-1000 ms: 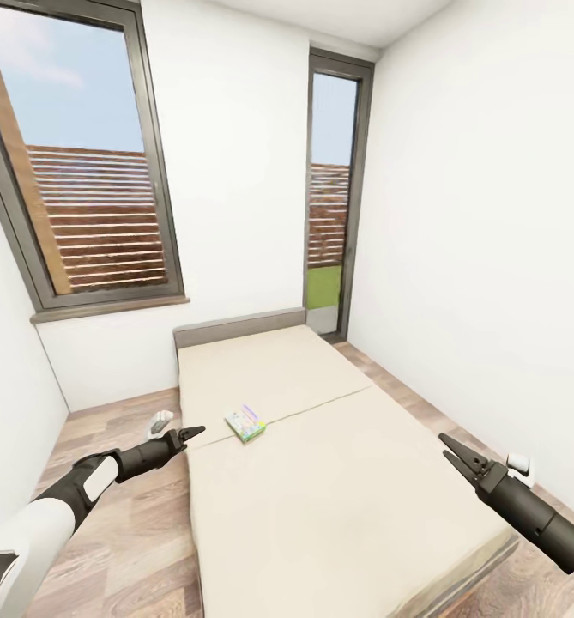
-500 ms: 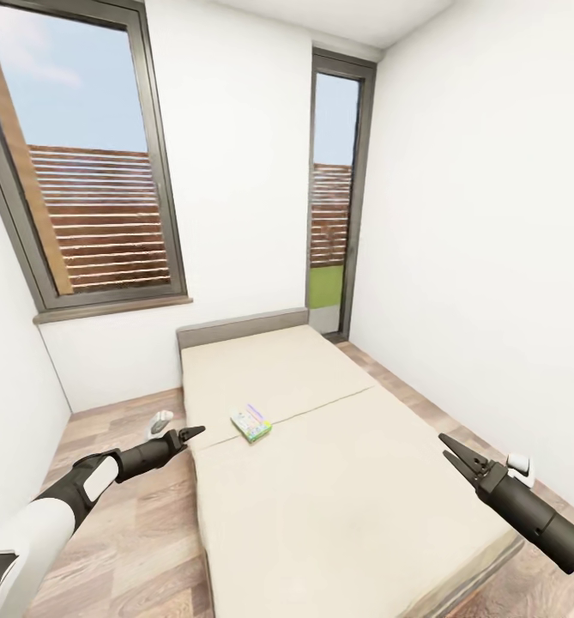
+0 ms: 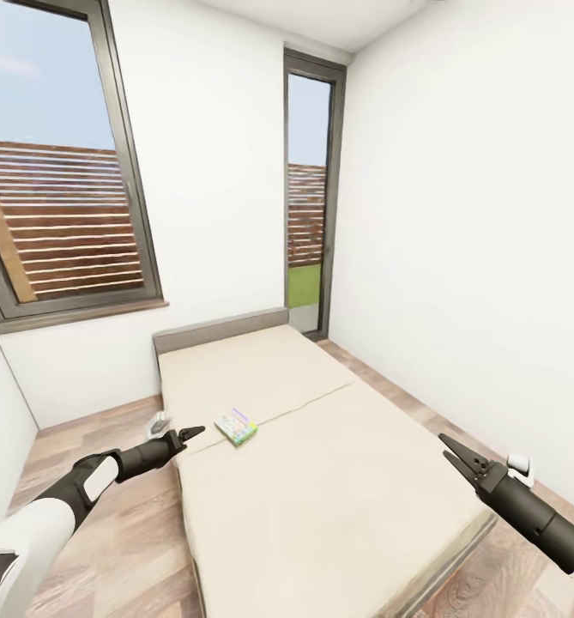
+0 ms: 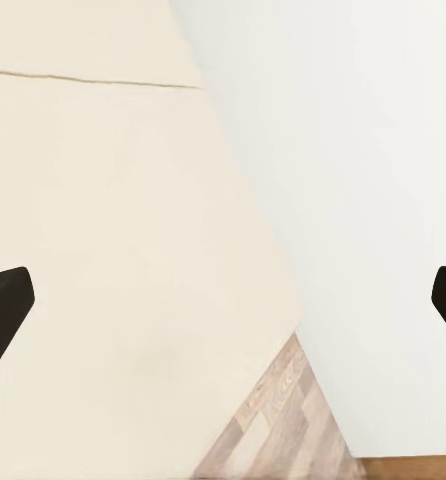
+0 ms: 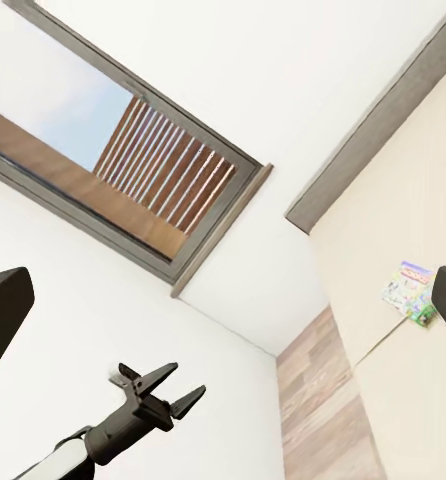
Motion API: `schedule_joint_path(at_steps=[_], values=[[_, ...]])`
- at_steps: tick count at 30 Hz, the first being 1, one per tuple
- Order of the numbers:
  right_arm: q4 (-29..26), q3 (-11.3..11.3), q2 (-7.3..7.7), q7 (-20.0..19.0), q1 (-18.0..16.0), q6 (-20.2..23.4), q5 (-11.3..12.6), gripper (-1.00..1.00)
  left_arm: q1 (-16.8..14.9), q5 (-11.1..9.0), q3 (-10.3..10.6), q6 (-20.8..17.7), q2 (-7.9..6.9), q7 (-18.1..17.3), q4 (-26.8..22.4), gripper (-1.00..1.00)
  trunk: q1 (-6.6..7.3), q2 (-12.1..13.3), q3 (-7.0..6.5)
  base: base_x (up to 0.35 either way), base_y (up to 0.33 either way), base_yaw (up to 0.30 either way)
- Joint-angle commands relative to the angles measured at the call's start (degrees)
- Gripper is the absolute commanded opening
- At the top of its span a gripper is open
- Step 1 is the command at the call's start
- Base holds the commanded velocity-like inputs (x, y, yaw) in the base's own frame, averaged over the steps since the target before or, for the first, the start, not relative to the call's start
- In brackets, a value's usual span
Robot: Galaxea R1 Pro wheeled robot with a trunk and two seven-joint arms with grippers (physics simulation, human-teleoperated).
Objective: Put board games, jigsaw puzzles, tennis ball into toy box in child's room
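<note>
A green-edged board game [image 3: 236, 426] with a white, colourful cover is seen lying flat on the beige mattress of the bed [image 3: 338, 498], near its left edge, beside the seam across the mattress

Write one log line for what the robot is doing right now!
place: bed | toy: board game lying flat on bed | left gripper: open, empty, near game | right gripper: open, empty, beside bed's right edge

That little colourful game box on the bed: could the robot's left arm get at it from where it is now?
Probably yes. The board game lies flat on the bed near the edge beside the left gripper, with bare mattress between them. The fingers look open and hold nothing, though the arm would likely have to stretch forward.
</note>
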State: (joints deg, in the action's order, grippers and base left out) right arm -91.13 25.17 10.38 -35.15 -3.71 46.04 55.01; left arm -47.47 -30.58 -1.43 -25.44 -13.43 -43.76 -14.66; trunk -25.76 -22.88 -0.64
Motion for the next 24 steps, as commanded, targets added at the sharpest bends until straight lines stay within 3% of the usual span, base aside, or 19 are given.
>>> schedule_joint_path(at_steps=[1, 18, 24], values=[[0.03, 0.06, -0.01, -0.09, -0.04, 0.36, 0.1, 1.0, 0.01, -0.19, -0.15, -0.49, -0.02, -0.1, -0.02, 1.0, -0.02, -0.04, 0.02, 0.0, 0.096, -0.273], [0.01, 0.06, -0.01, -0.09, -0.05, 0.36, 0.1, 1.0, -0.02, -0.25, -0.15, -0.49, -0.02, -0.1, -0.02, 1.0, -0.02, -0.04, 0.02, -0.002, 0.109, -0.277], [0.04, 0.06, -0.01, -0.09, -0.03, 0.36, 0.1, 1.0, -0.02, -0.27, -0.15, -0.49, -0.02, -0.1, -0.02, 1.0, -0.02, -0.04, 0.02, -0.058, 0.069, -0.115]])
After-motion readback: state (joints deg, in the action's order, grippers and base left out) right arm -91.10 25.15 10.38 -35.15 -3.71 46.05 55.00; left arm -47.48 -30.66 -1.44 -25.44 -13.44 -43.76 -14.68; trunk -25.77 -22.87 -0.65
